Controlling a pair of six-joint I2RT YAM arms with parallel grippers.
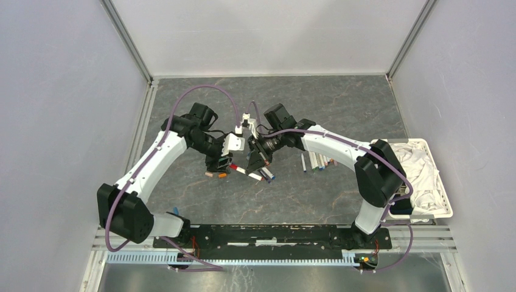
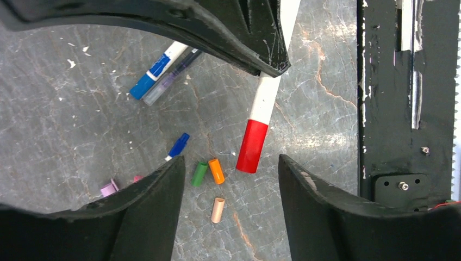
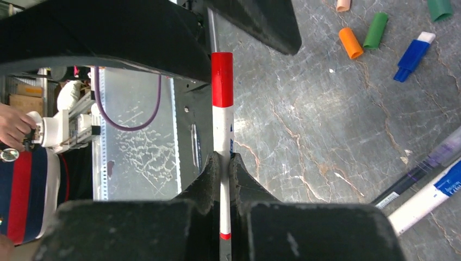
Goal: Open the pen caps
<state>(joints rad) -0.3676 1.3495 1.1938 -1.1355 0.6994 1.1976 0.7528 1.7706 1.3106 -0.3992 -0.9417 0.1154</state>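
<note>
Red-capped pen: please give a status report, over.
Right gripper shut on pen barrel. Left gripper open, red cap at its jaws, not gripped. Cap on pen. Nothing blocks; loose caps lie on table.

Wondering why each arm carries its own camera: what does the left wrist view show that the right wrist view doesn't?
Only the left wrist view shows a lilac cap and the open left gripper standing clear on both sides of the red-capped pen. Both wrist views show the right gripper shut on that pen's white barrel, but only the right one shows a person's hand at the edge. Both show the pen's red cap, an orange cap and a green cap.
</note>
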